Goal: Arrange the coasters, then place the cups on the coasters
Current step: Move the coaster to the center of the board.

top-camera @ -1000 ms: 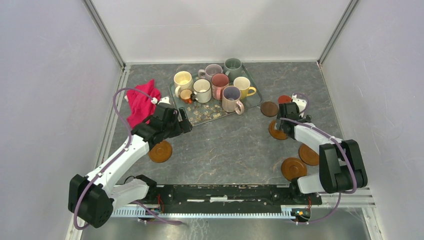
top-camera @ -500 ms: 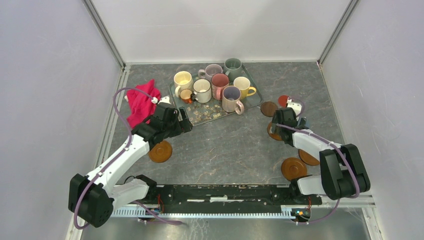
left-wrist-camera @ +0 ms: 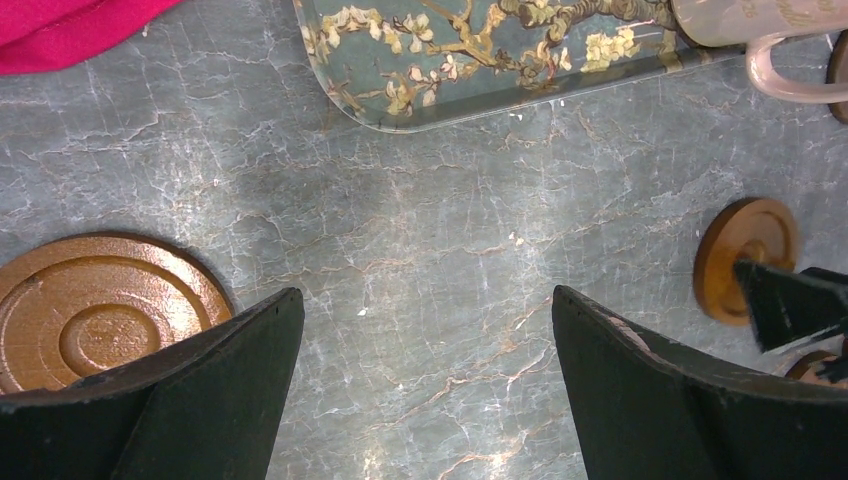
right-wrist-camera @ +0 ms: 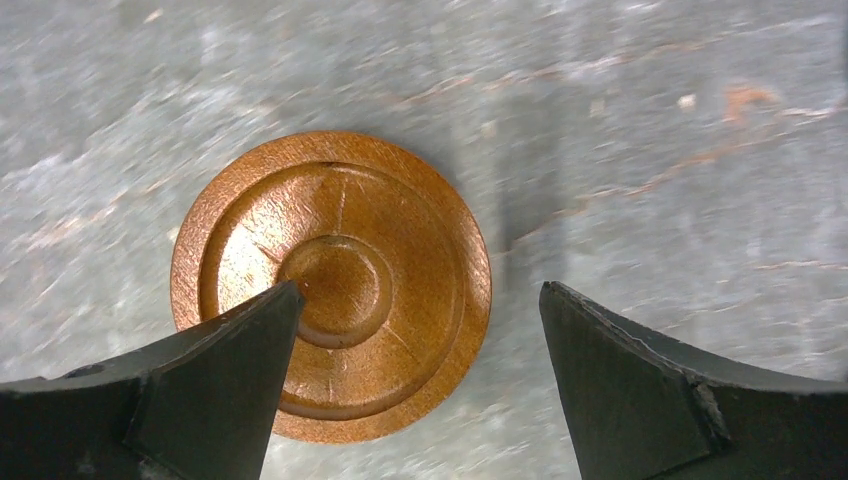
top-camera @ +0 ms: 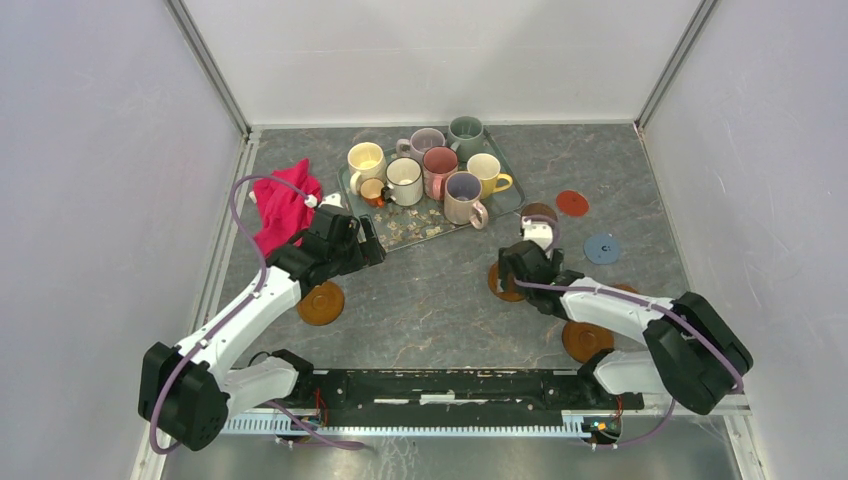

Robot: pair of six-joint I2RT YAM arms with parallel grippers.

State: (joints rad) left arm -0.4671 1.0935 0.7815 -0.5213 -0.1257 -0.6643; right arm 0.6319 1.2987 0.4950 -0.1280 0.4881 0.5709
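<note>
Right wrist view puts one orange-brown coaster (right-wrist-camera: 330, 285) flat on the grey table (right-wrist-camera: 650, 130) under my right gripper (right-wrist-camera: 420, 290), whose jaws are spread wide with nothing between them. The disc sits off toward the left finger, whose tip overlaps its raised centre ring, while the right finger is clear of the rim, over bare table. I cannot tell whether that left tip actually touches the wood. On my left wrist camera the left gripper (left-wrist-camera: 425, 300) is equally wide apart and empty, over bare table. A second orange-brown coaster (left-wrist-camera: 95, 310) lies just outside its left finger, partly hidden by it. The floral tray (left-wrist-camera: 400, 90) lies ahead of the fingertips, and the red cloth (left-wrist-camera: 60, 25) is ahead and to the left. From overhead, the cups (top-camera: 404, 181) all stand bunched on that tray, beyond both grippers. A dark brown coaster (top-camera: 540, 212), a red coaster (top-camera: 572, 203) and a grey-blue coaster (top-camera: 602, 249) lie beyond and right of the right gripper. A third orange-brown coaster (top-camera: 586, 338) lies back beside the right forearm.
</note>
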